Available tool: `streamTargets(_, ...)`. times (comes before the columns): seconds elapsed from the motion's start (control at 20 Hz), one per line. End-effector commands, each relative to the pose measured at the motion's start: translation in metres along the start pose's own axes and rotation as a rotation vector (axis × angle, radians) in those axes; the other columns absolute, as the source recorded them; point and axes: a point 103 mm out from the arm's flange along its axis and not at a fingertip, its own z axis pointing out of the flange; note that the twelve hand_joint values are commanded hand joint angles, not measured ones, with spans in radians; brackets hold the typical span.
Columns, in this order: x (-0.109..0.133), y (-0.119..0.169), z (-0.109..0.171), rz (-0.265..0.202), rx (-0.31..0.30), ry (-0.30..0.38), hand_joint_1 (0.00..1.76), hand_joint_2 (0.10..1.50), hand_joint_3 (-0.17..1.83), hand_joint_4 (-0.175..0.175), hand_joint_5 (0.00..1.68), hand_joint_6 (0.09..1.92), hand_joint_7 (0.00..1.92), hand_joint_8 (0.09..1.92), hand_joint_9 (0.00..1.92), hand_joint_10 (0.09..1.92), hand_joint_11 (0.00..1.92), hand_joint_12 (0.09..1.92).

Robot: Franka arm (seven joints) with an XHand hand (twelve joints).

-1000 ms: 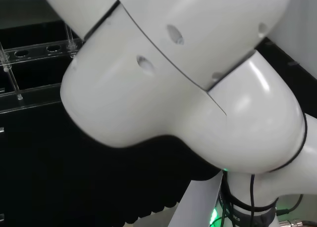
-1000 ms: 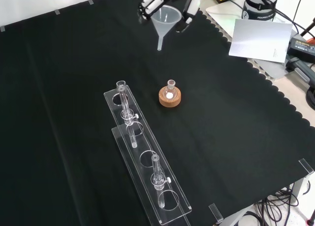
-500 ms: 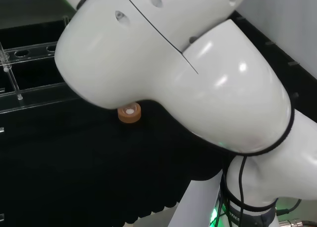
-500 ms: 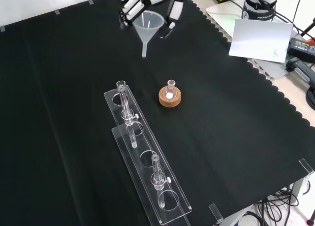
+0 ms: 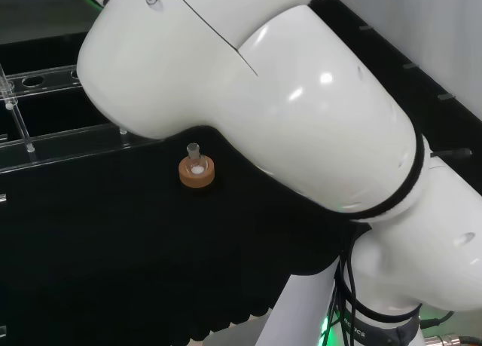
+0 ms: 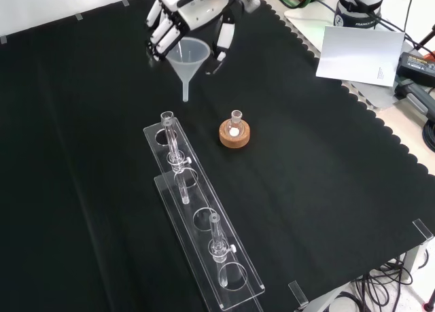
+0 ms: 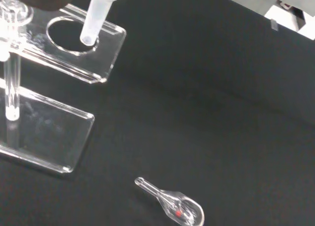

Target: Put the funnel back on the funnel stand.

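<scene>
In the front view the hand is at the top of the cloth, shut on a clear funnel. Its fingers and thumb curl round the funnel's rim and the stem points down. The funnel hangs above the cloth, just beyond the far end of the clear funnel stand, a long rack with round holes. In the wrist view the funnel stem hovers over an end hole of the stand. The head view has the stand at the left, behind the arm's white links.
A cork ring with a small flask stands just right of the stand's far end and shows under the arm. Glass tubes stand in the rack. A small glass piece lies on the cloth. Paper and cables lie past the cloth's edge.
The hand has carried the funnel left and nearer in the front view, toward the stand's far end. In the head view the arm's links have swung aside and uncovered the cork ring.
</scene>
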Motion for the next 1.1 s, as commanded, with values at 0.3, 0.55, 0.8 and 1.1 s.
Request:
streamTargets(0.3, 0.022, 0.045, 0.009, -0.041, 0.013, 0.005, 0.83, 0.81, 0.5, -0.002, 0.66, 0.63, 0.63, 0.69, 1.16, 0.34, 0.79, 1.2)
streamTargets(0.55, 0.028, 0.057, 0.017, -0.049, 0.027, 0.0, 0.83, 0.81, 0.5, -0.001, 0.66, 0.63, 0.63, 0.69, 1.16, 0.34, 0.79, 1.2)
streamTargets(0.8, 0.031, 0.063, 0.022, -0.049, 0.034, -0.001, 0.83, 0.81, 0.5, 0.0, 0.67, 0.63, 0.63, 0.69, 1.16, 0.34, 0.79, 1.2)
streamTargets(1.1, 0.035, 0.068, 0.031, -0.054, 0.054, -0.002, 0.83, 0.81, 0.5, 0.002, 0.67, 0.63, 0.63, 0.69, 1.16, 0.34, 0.79, 1.2)
